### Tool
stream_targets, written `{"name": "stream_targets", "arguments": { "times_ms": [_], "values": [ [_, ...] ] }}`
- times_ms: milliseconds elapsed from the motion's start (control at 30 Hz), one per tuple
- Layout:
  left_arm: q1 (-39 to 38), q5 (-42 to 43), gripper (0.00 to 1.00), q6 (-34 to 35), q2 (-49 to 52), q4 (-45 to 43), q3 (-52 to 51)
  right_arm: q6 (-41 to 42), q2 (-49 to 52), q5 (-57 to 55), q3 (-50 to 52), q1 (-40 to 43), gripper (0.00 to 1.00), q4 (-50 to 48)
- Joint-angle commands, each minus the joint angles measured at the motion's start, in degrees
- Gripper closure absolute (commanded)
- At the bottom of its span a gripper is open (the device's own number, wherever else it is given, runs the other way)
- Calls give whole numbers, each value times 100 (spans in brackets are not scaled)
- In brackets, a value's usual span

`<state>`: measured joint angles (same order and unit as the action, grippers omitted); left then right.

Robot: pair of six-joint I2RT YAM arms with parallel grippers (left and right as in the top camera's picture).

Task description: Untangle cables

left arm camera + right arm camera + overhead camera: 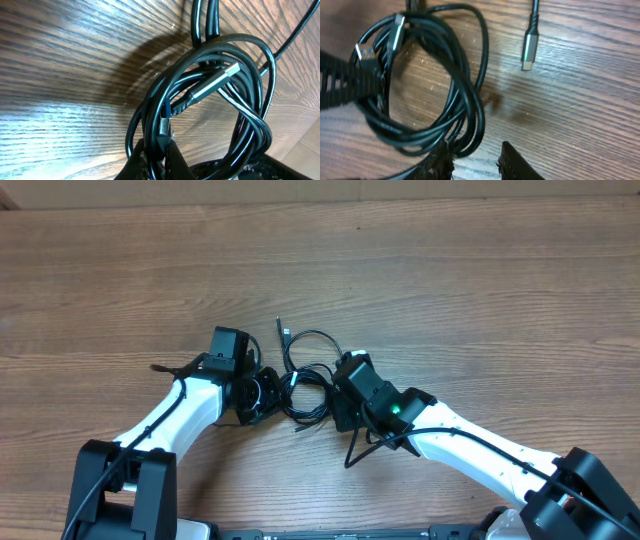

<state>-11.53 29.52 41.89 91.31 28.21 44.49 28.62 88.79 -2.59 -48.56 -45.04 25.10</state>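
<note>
Two arms reach in from the near edge of the tabletop (pixel 480 270) and meet close to its middle. The left gripper (pixel 156 159) has its fingers pressed together on a few strands of the cables (pixel 308 385), pinching the near-left rim of the coil. The right gripper (pixel 475 165) stands at the coil's right side with its fingers apart. One finger lies just beside the outer loop and the other over bare wood, and nothing that I can see is clamped between them.

Between the two grippers the cables hang above the wood as several thin black loops wound over and through one another. A long silver plug (pixel 215 82) lies across the middle of the coil, and a blue-tongued plug (pixel 364 52) sits at the rim near the left gripper. Farther toward the far edge, one cord leaves the bundle and ends in a slim silver-tipped plug (pixel 529 50), which lies free on the wood, apart from the loops.

The work looks to be at an early stage. The tangle is anchored on one side, the other side is being lined up for a grasp, and no cord is separated yet. The next move likely calls for the right gripper to close on a single strand, best the one leading to the free plug. It would then draw that strand away toward the right or far edge while the left one holds. Catching two or three strands at once would probably drag the whole coil instead of loosening it.
</note>
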Motion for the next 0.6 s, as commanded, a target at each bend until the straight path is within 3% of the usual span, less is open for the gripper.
{"name": "stream_targets", "arguments": {
  "times_ms": [0,567],
  "values": [
    [-15,280,96,57,46,-24,-4,341,138,-382,-168,9,70,-28],
    [-15,1123,96,264,46,-442,-4,570,439,-485,-212,9,71,-229]
  ]
}}
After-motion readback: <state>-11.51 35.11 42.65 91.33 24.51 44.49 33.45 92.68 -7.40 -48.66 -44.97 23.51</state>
